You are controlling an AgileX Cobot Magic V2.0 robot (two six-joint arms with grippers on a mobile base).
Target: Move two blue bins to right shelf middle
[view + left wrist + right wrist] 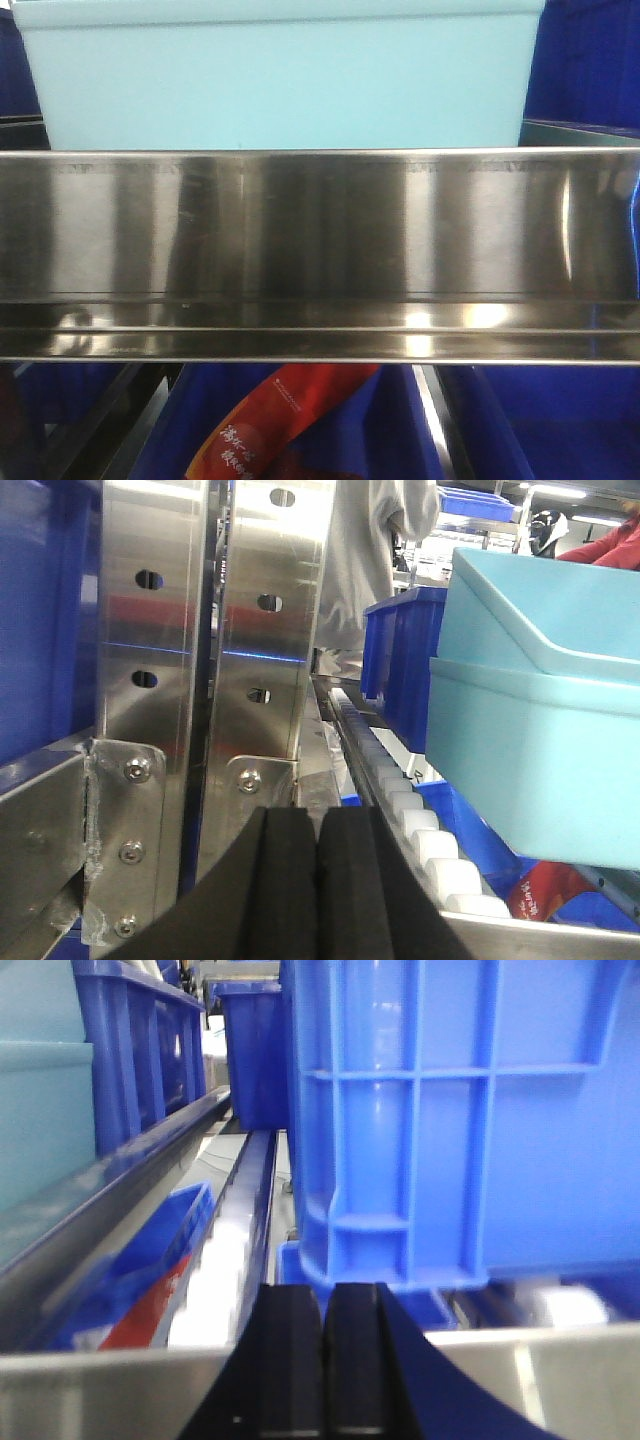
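A pale blue bin (pixel 280 85) filled the top of my front view. Its plastic side was smooth and plain, and it sat just behind the shiny metal shelf rail (pixel 320 225). The rail was wide and brushed, with bright streaks of light and a stepped lip along its bottom edge. Below it, in the lower middle, I saw a red packet (pixel 275 420) with dark blue crates around it.

In my left wrist view, the two pale blue bins (pixel 545 750) sat on the right side, one nested inside the other, with thick rims. Behind them stood a dark blue crate (pixel 400 660). A row of white rollers (pixel 420 820) ran under them. Flat steel posts (pixel 200 670) with oval holes and bolts filled the left side.

My left gripper (pixel 317 880) was closed, its black foam pads pressed flat together with nothing between them.

My right gripper (pixel 323 1360) was closed the same way and held nothing. Above it, on the right, was a big royal blue crate (pixel 470 1120) with raised ribs.
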